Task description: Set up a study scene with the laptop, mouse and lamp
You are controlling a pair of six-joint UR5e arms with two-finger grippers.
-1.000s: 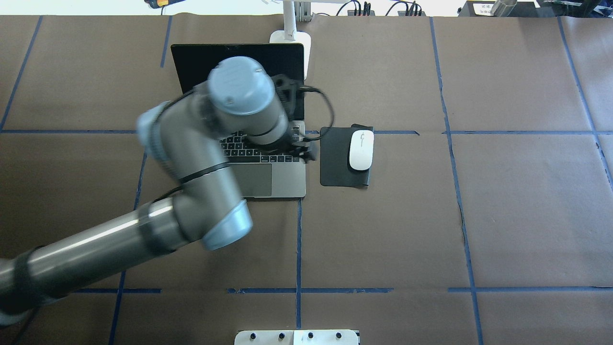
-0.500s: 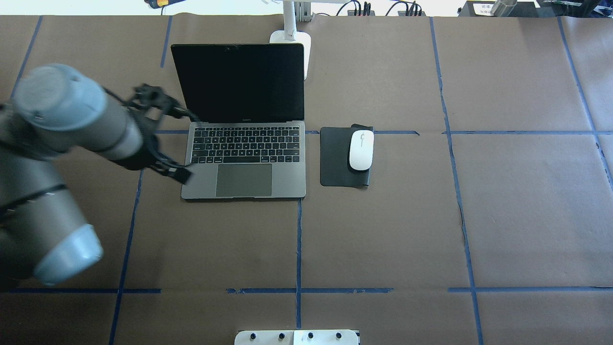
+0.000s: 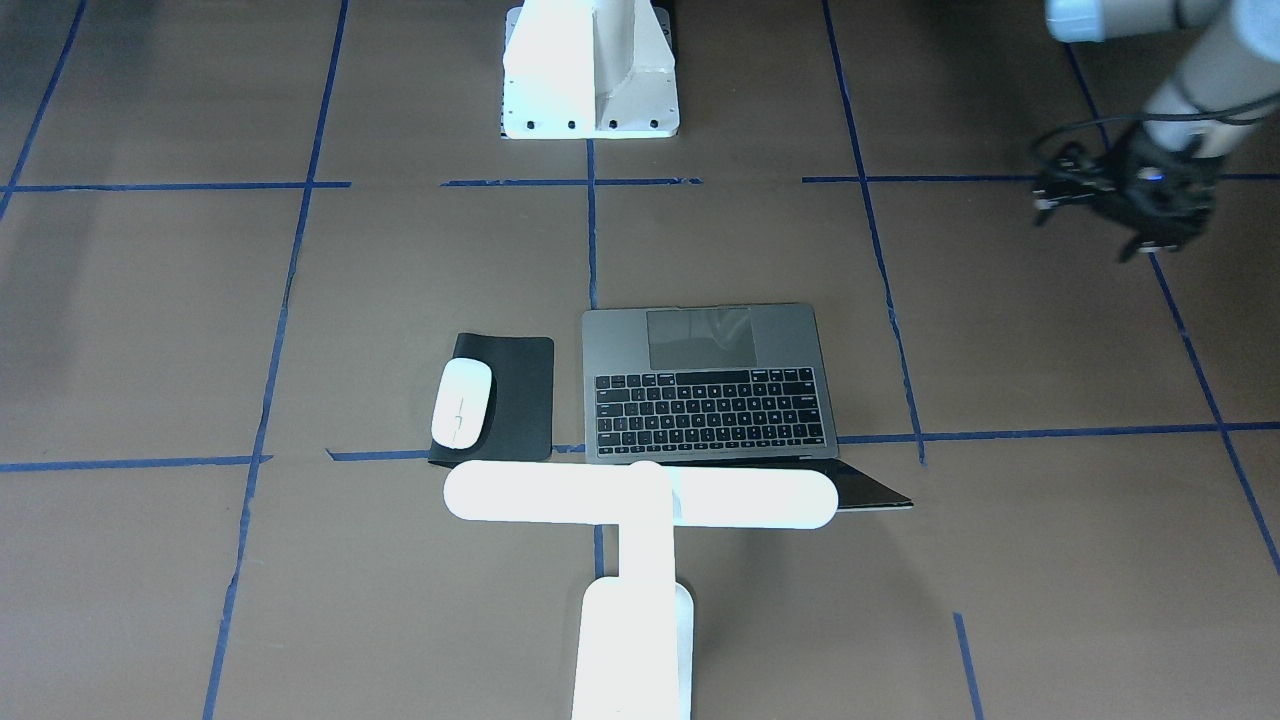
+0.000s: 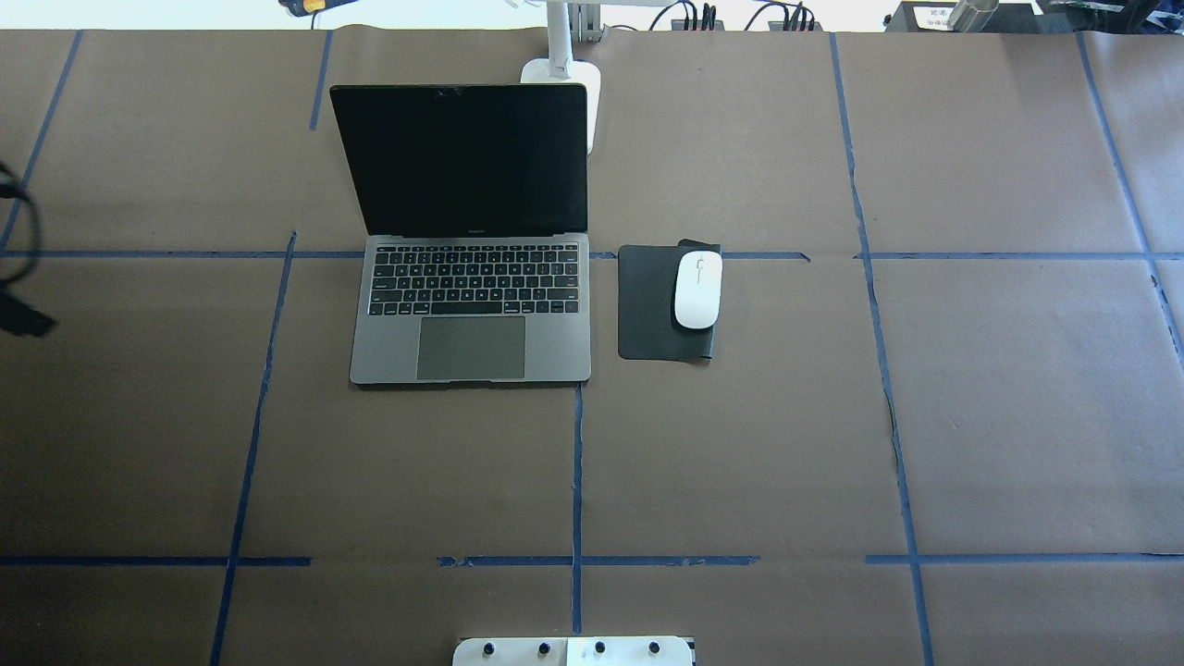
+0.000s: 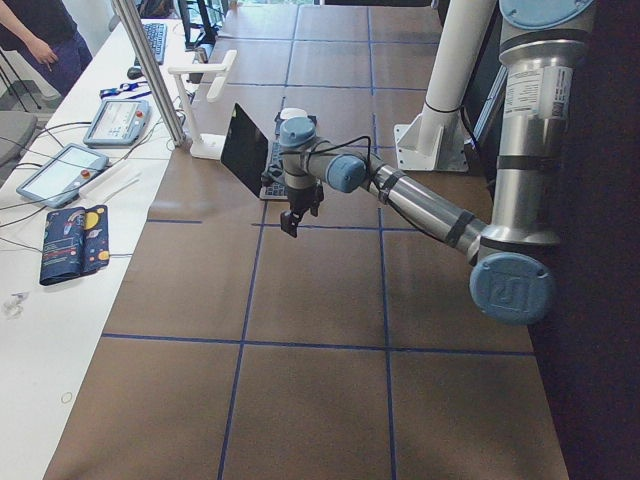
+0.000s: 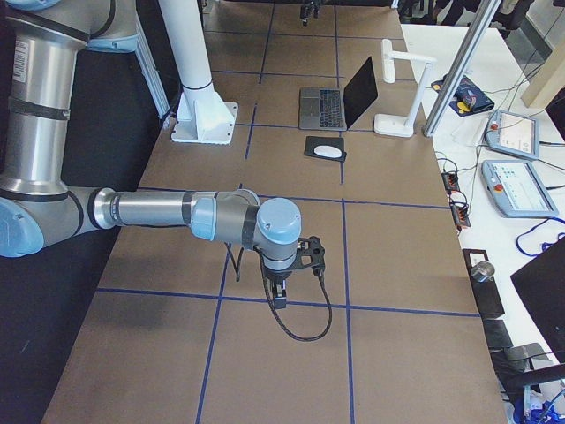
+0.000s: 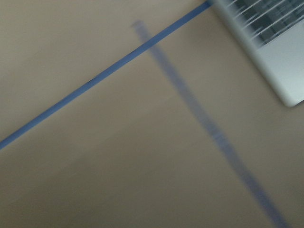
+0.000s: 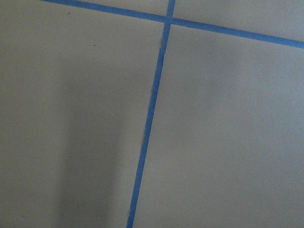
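Note:
The laptop (image 4: 472,305) stands open in the middle of the table, its screen dark; it also shows in the front-facing view (image 3: 705,400). The white mouse (image 4: 697,289) lies on a black mouse pad (image 4: 647,310) just right of it. The white lamp (image 3: 640,495) stands behind the laptop, its bar head over the lid's top edge. My left gripper (image 3: 1145,240) hangs above bare table well left of the laptop and holds nothing; its jaws are wide open. My right gripper (image 6: 278,291) shows only in the right side view, far from everything.
The white flared pedestal (image 3: 590,70) with bolt holes stands at the robot's side of the table. Blue tape lines (image 4: 576,462) cross the brown paper. A corner of the laptop (image 7: 280,57) shows, blurred, in the left wrist view.
My left arm has swept from over the laptop's keyboard to the left, almost out of the overhead view. The laptop, mouse and lamp have not moved.

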